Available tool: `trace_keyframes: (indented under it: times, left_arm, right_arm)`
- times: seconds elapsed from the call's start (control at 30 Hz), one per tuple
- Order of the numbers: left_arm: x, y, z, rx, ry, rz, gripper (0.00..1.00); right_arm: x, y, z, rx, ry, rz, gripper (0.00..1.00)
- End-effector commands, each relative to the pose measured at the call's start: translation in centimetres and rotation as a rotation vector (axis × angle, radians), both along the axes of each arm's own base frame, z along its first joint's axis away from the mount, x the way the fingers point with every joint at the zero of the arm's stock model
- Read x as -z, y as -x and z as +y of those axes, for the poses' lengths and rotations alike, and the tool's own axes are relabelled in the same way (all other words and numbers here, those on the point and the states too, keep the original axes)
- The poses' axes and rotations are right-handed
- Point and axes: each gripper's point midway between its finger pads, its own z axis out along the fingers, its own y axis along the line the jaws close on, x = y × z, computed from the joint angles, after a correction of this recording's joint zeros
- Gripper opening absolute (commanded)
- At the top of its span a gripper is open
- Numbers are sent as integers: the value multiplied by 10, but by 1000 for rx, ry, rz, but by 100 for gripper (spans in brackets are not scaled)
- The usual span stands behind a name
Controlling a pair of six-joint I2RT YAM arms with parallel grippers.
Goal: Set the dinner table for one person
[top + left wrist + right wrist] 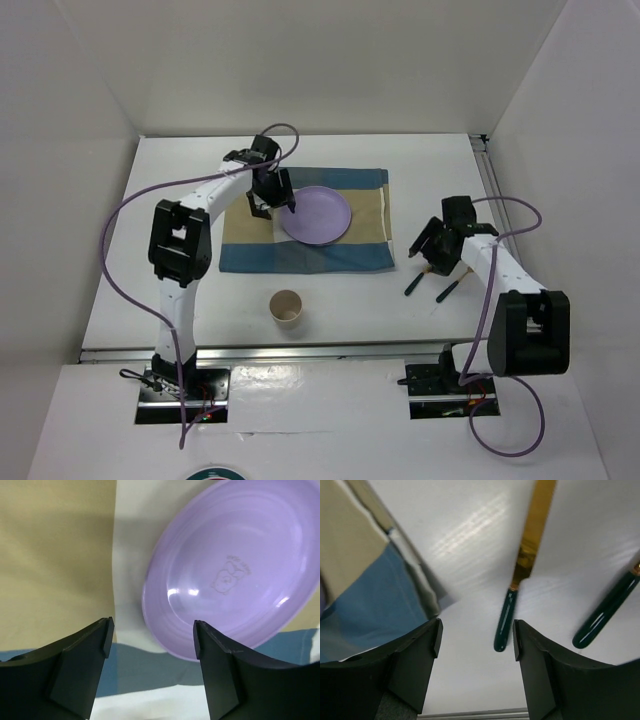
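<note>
A purple plate (317, 215) lies on the blue-and-tan striped mat (305, 252) on the white dinner table (200, 180). My left gripper (273, 203) is open and empty just above the plate's left rim; the plate fills the upper right of the left wrist view (235, 575). My right gripper (428, 250) is open and empty over two gold utensils with dark green handles (415, 284) (449, 289) right of the mat. In the right wrist view one green handle (504, 625) lies between my fingers, the other (605, 617) is to the right. A tan paper cup (286, 308) stands in front of the mat.
An aluminium rail (300, 348) runs along the table's near edge and another along the right edge (490, 175). White walls enclose the table on the left, back and right. The mat's corner shows in the right wrist view (375, 590).
</note>
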Motion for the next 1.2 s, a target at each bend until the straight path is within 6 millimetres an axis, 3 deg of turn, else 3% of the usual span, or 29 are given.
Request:
trace_keyframes:
  times: [0.0, 0.07, 0.1, 0.27, 0.4, 0.47, 0.53, 0.57, 0.6, 0.8, 0.93, 1.0, 1.03, 1.07, 1.1, 1.13, 1.17]
  left_arm:
    - [-88, -10, 10, 4, -20, -187, 82]
    - [-105, -5, 14, 9, -27, -213, 82]
    - [-126, -4, 14, 7, -12, -258, 82]
    - [-156, 7, 25, 2, 14, -311, 82]
    - [-159, 16, 28, 13, 27, -308, 81]
    - [-159, 18, 29, 13, 26, -307, 81]
    - [-160, 20, 33, 7, 32, -305, 80]
    - [-156, 23, 32, 13, 37, -290, 80]
    - [-157, 23, 32, 13, 40, -298, 80]
    - [-159, 27, 37, 4, 39, -300, 80]
    - [-164, 29, 44, -10, 33, -313, 80]
    - [-164, 31, 44, -10, 32, -311, 80]
    - [-164, 34, 45, -10, 32, -311, 80]
    - [-171, 36, 46, -11, 36, -326, 80]
    - [-166, 38, 46, -10, 33, -314, 80]
    - [-166, 40, 48, -15, 26, -316, 80]
    - [-169, 43, 50, -8, 21, -318, 80]
  right_arm:
    - [23, 19, -2, 89, -27, 97, 70]
    - [33, 24, 1, 94, -46, 101, 68]
    - [38, 25, 4, 98, -59, 109, 67]
    - [54, 26, 4, 98, -58, 133, 64]
    - [64, 23, 0, 107, -38, 135, 54]
    - [71, 25, -3, 115, -22, 157, 38]
    - [68, 23, -11, 143, 20, 155, 21]
    - [62, 21, -15, 151, 38, 151, 8]
    - [57, 19, -22, 168, 75, 142, 2]
    - [-11, -16, -32, 117, 136, -68, 0]
    - [-52, -48, -1, -85, 107, -203, 0]
    - [-52, -56, 30, -213, 87, -198, 0]
    - [-65, -69, 42, -261, 94, -234, 0]
    - [-66, -73, 58, -320, 89, -238, 0]
    - [-54, -74, 85, -402, 90, -208, 0]
    - [-62, -79, 106, -464, 91, -222, 0]
    - [-59, -83, 108, -465, 93, -206, 0]
